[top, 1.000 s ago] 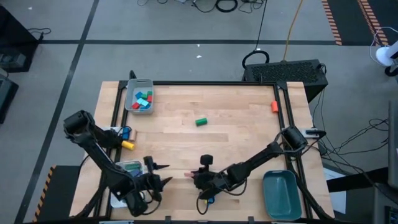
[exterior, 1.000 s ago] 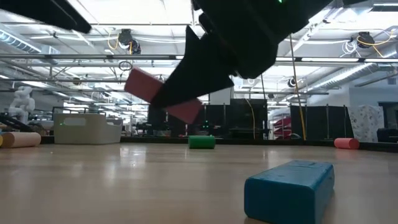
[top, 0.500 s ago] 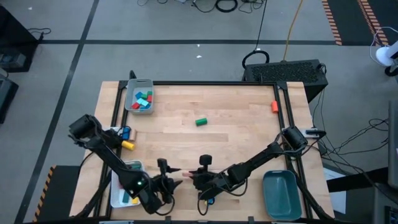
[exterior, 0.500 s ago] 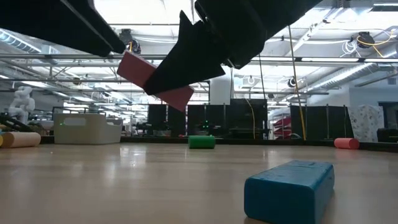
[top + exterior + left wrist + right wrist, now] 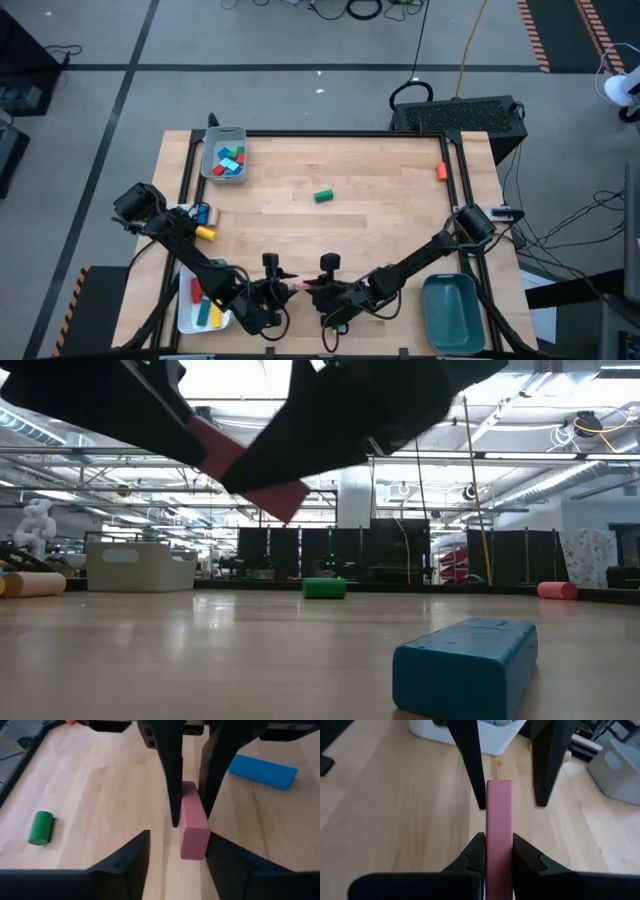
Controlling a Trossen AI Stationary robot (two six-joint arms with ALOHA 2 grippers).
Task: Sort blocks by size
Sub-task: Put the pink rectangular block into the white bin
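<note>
Pink block [image 5: 499, 835] held in mid-air between two grippers.
Right gripper [image 5: 495, 851] jaws clamped on it; left gripper [image 5: 176, 851] jaws open, straddling its far end.

The pale wooden surface [image 5: 380, 230] carries a green cylinder [image 5: 322, 196] near its centre and a grey tray of blocks [image 5: 224, 155] at 10 o'clock. A white tray [image 5: 187, 308] sits at 7 o'clock, a teal tray [image 5: 452, 312] at 5 o'clock, and a blue bar [image 5: 466, 664] lies near 6 o'clock.

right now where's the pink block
The pink block is held above the table's near edge, clamped in the right gripper, with the left gripper's open fingers around its other end.
</note>
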